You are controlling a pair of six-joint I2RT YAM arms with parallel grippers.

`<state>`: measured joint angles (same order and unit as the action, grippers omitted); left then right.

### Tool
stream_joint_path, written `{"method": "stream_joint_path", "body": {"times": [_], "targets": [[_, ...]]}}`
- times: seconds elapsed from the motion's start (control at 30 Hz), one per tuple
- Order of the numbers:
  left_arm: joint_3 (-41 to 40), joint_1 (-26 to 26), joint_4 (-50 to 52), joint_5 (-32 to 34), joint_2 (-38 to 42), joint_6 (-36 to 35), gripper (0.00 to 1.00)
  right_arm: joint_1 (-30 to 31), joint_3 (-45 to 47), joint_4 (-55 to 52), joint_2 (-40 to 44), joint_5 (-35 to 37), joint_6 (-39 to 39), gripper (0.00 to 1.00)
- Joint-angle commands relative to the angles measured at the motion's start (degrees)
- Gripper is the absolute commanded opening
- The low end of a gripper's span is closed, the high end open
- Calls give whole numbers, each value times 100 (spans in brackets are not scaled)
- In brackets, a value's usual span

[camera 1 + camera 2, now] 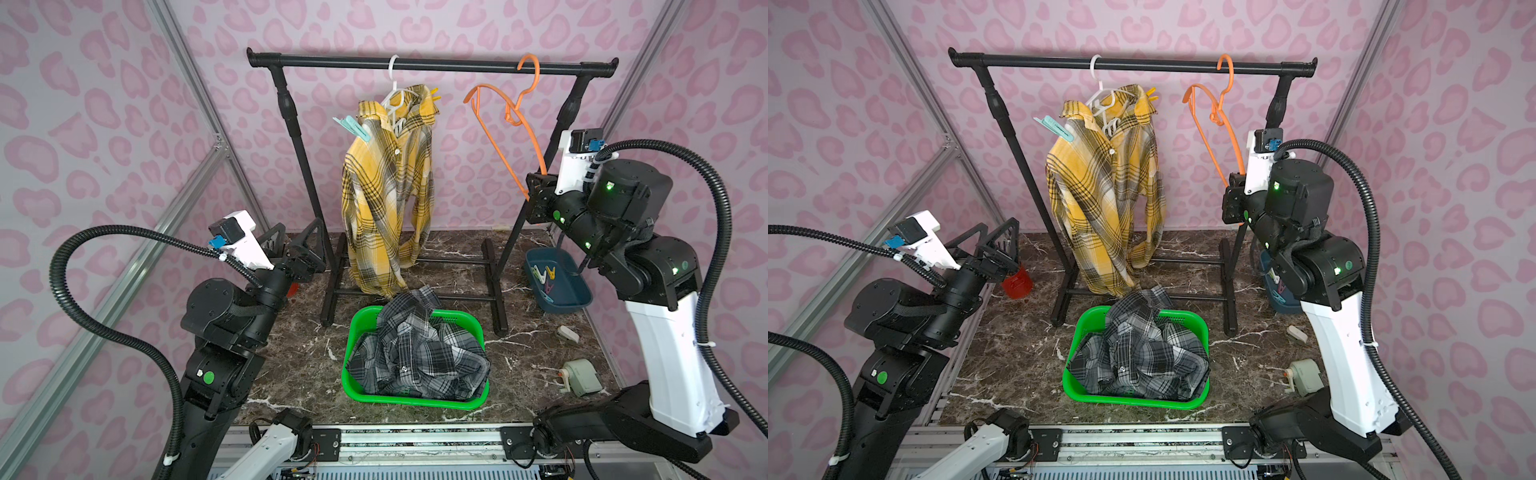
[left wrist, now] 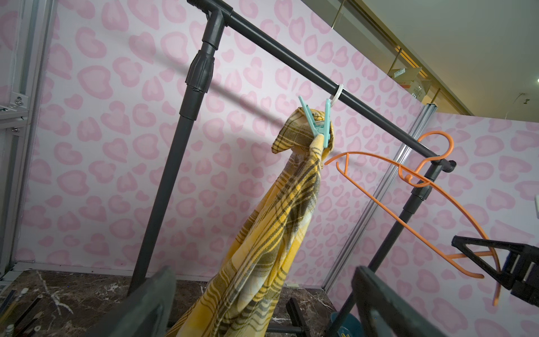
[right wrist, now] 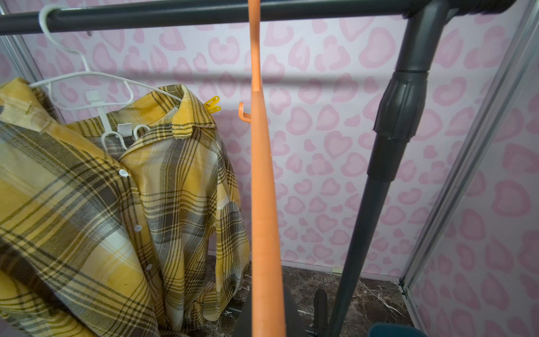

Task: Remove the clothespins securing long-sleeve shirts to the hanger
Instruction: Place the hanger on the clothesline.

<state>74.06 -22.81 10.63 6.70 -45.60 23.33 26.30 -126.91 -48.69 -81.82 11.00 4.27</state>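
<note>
1. We see the left gripper (image 1: 300, 232) with its fingers spread and empty.
2. The right gripper (image 1: 534, 195) pinches the orange hanger (image 3: 264, 204) at its lower end.
3. A teal clothespin (image 1: 351, 126) and a yellow clothespin (image 3: 213, 104) clip the yellow shirt (image 1: 386, 187) to its white hanger (image 3: 94, 96).
4. The grey shirt (image 1: 415, 349) lies in the green basket (image 1: 415, 401).

From where I stood, the left arm (image 1: 224, 316) sat at about 8 o'clock, elbow bent and forearm angled toward 1 o'clock. The left gripper (image 1: 298, 232) hung in the air, jaws spread wide and empty. The right arm (image 1: 665, 332) stood at 4 o'clock with its wrist lifted toward 11 o'clock. The right gripper (image 1: 530, 194) was clamped on the lower end of the orange hanger (image 1: 494, 137).
</note>
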Motion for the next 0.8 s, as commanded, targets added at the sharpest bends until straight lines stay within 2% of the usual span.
{"method": "stream_joint_path", "body": {"times": [0.0,0.43,0.77], "targets": [[-14,13,-71,60,8,-91,97,-95,-35,400,-46,-76,-33,0],[-76,12,-26,40,-8,-64,97,-499,-319,497,-454,-256,-14,0],[-110,13,37,83,14,-101,97,-541,-259,388,-682,-401,36,0]]}}
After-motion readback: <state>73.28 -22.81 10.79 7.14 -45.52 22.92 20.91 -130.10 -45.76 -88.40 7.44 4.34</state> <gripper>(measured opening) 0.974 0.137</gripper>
